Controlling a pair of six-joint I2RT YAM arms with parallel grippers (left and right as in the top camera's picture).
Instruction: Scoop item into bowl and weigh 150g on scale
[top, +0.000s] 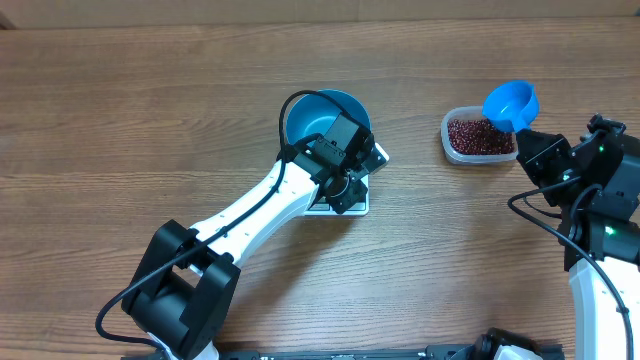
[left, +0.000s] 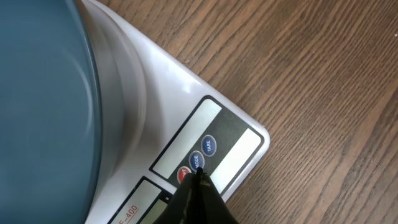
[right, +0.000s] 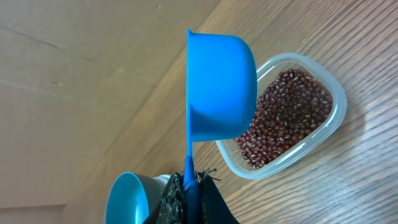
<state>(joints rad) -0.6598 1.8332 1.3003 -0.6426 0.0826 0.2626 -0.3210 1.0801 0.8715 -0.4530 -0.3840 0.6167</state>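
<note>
Left claw, pinched shut, tip at scale buttons; blue bowl sits on scale. Right claw clamped on scoop handle, scoop above beans in clear tub on counter.

Wooden table carries the scale and a clear tub.

light: bright, even | shadows: soft | glare: small spot on scale | overhead: sharp

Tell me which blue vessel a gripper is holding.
The small handled scoop, its handle clamped in the right gripper; the deep blue bowl sits on the white scale, ungripped.
</note>
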